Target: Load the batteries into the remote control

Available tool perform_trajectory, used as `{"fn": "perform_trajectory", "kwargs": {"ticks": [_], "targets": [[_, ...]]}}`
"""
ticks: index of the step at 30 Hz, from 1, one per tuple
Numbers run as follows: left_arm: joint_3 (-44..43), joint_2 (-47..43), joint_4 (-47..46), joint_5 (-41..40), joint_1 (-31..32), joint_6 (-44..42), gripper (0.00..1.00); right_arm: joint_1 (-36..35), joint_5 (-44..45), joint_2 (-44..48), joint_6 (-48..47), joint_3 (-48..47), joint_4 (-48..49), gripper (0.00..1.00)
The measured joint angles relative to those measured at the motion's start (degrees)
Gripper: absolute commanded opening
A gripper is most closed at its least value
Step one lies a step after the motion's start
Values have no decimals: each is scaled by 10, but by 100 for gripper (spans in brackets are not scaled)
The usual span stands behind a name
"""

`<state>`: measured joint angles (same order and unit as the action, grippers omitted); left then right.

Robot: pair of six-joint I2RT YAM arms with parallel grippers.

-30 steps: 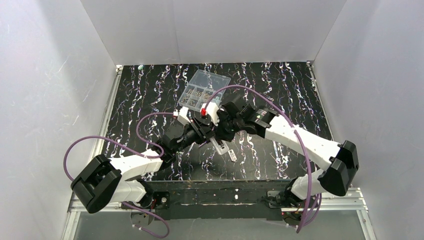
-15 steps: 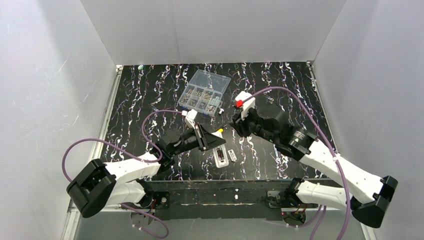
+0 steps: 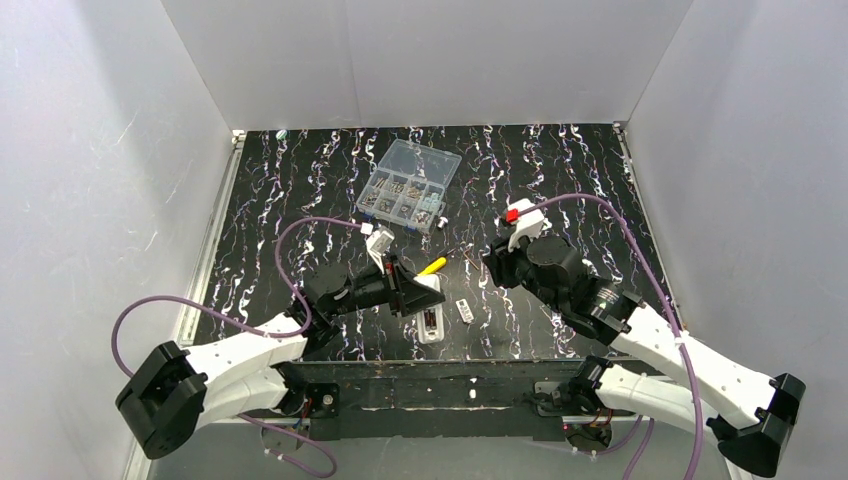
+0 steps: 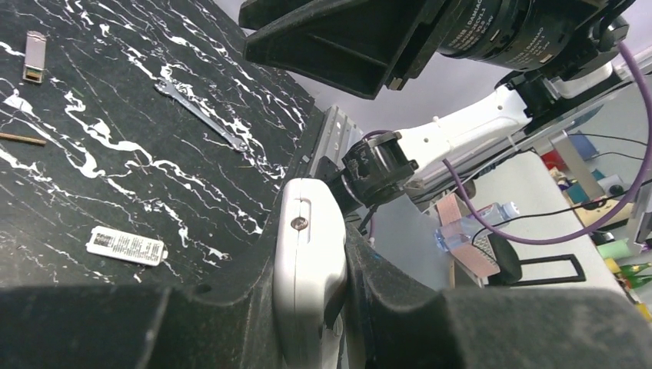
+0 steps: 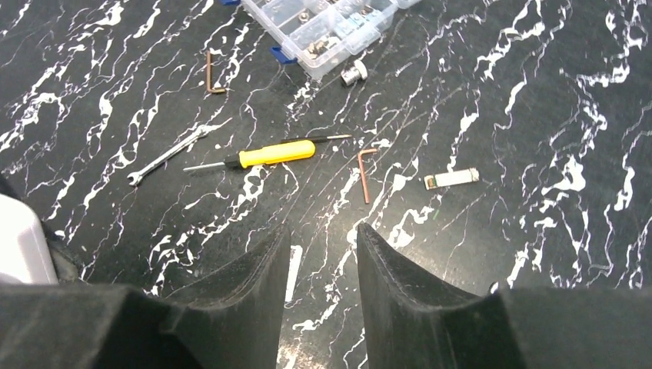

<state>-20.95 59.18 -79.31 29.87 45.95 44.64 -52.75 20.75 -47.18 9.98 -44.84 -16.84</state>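
My left gripper [image 3: 413, 296] [image 4: 311, 234] is shut on the remote control [image 3: 430, 322] [image 4: 307, 269], a slim white bar gripped edge-on between both fingers, its dark open end toward the table's near edge. A small white labelled cover [image 3: 465, 310] [image 4: 125, 246] [image 5: 294, 265] lies flat just right of it. My right gripper [image 3: 491, 258] [image 5: 323, 231] hovers to the right of the remote, open, with only the table between its fingers. I cannot make out any batteries.
A yellow-handled screwdriver [image 3: 432, 266] [image 5: 277, 154] lies mid-table. Behind it stands a clear compartment box [image 3: 410, 185] [image 5: 330, 23]. A small wrench [image 5: 165, 157], two copper hex keys [image 5: 365, 173] and a little metal module [image 5: 452, 178] are scattered around. White walls enclose three sides.
The right gripper has let go at the remote, opened, and pulled away to the right. The left gripper has carried the remote slightly toward the near edge.
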Motion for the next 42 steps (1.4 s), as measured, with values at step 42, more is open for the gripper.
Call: {"fn": "perform_trajectory", "kwargs": {"ticks": [42], "targets": [[111, -240, 327, -314, -1, 90, 0, -36, -44, -307, 282, 46, -21, 48]]}}
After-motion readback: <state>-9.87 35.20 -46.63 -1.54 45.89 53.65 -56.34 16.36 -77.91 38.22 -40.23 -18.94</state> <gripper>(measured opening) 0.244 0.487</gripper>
